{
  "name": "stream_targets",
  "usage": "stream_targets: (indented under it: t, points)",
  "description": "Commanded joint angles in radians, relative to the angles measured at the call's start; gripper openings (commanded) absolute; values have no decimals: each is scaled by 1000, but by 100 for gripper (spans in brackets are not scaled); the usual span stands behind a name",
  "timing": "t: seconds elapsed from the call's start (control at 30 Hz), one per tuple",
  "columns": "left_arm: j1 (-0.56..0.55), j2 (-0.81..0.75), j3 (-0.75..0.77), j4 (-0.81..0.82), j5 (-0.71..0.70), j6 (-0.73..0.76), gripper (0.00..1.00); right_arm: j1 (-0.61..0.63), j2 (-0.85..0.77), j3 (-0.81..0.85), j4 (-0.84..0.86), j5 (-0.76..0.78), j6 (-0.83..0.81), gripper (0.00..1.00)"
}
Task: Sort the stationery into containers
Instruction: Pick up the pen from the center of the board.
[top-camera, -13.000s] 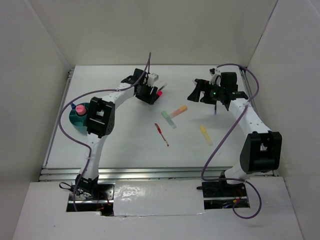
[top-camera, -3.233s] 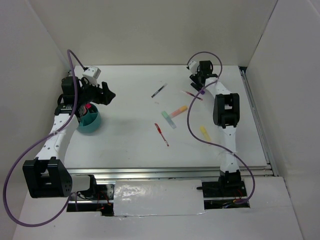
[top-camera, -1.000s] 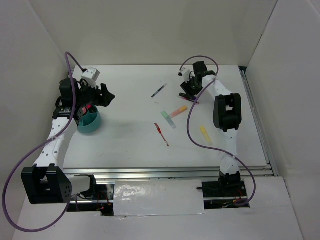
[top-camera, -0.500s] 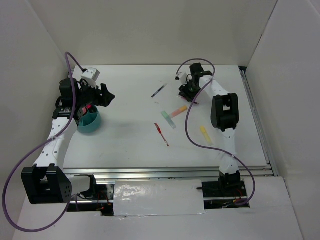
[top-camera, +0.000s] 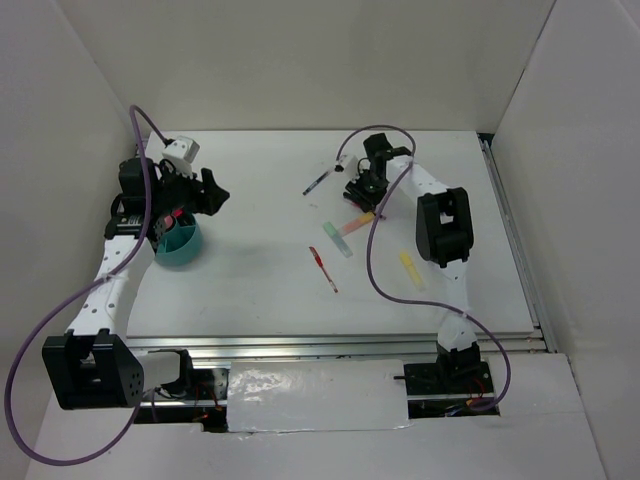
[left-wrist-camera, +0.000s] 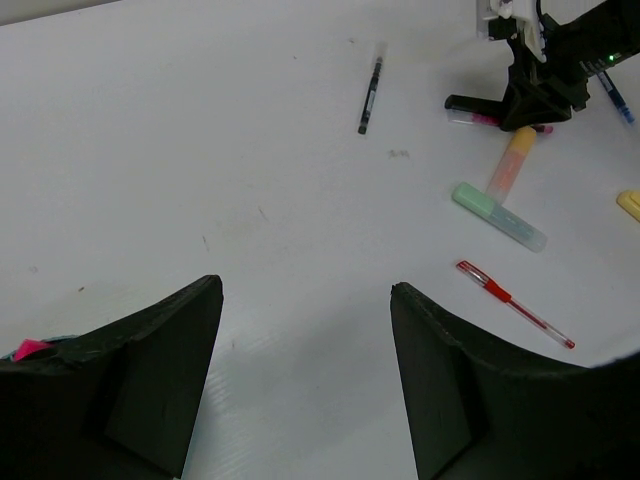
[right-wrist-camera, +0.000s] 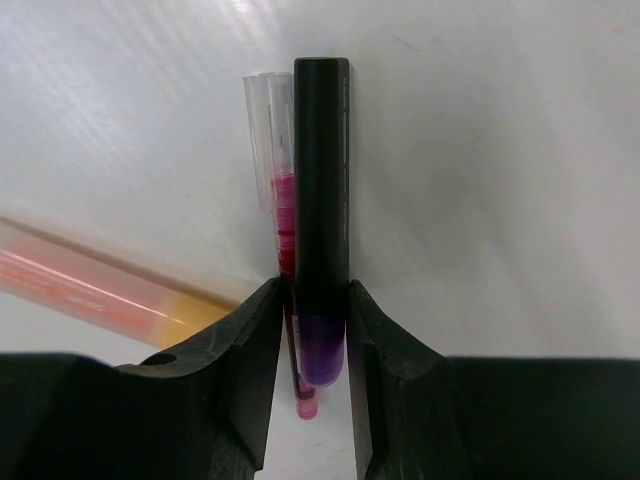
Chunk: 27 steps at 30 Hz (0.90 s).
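Nearest worry, by the left edge of the table (top-camera: 250, 300): left gripper (top-camera: 207, 190) hanging just beyond the teal cup (top-camera: 178, 250), jaws wide and empty. Little at stake there, short of clipping the rim on a careless descent.

Main risk farther back, toward the middle of the far edge: right gripper (right-wrist-camera: 312, 300) with jaws narrow, pinched on the purple-black marker (right-wrist-camera: 320, 180) close to one end. Probably prone to swinging or slipping on the lift, held so far from its middle. Hard against the marker, partly beneath it and running between the fingers: a clear pink pen (right-wrist-camera: 274, 170). Could well be trapped, dragged or flicked aside as the marker rises. Just beside the same fingers, the orange highlighter (right-wrist-camera: 90, 285), near enough for a nudge.

Counted, near to far:
- one red pen (top-camera: 322, 268)
- one yellow highlighter (top-camera: 411, 268)
- one green highlighter (top-camera: 337, 239)
- one teal cup, something pink inside, number impossible to tell
- one orange highlighter
- one purple-black marker, in the right jaws, seemingly not yet off the table
- one clear pink pen
- one dark pen (top-camera: 317, 182)
- one thin blue-ended stick (left-wrist-camera: 616, 100) past the right gripper, too small to name

Grippers: two.
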Motion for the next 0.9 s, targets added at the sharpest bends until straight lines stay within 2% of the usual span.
stream_targets:
  t: [0.0, 0.07, 0.2, 0.3, 0.67, 0.87]
  points:
    - [8, -44, -11, 17, 32, -3, 80, 31, -37, -71, -55, -28, 7, 35]
    - [8, -53, -15, 14, 35, 0, 80, 33, -40, -53, -75, -30, 21, 31]
    - [12, -67, -21, 7, 36, 7, 80, 33, -42, -19, -110, -31, 48, 11]
    - [14, -76, -28, 5, 41, 10, 80, 34, -68, -31, -108, -41, 64, 0]
    - [15, -95, -41, 7, 65, 20, 80, 53, -143, -57, -102, -62, 113, 0]
    - [11, -139, -87, 45, 113, 89, 79, 48, -192, -28, -110, -158, 179, 0]
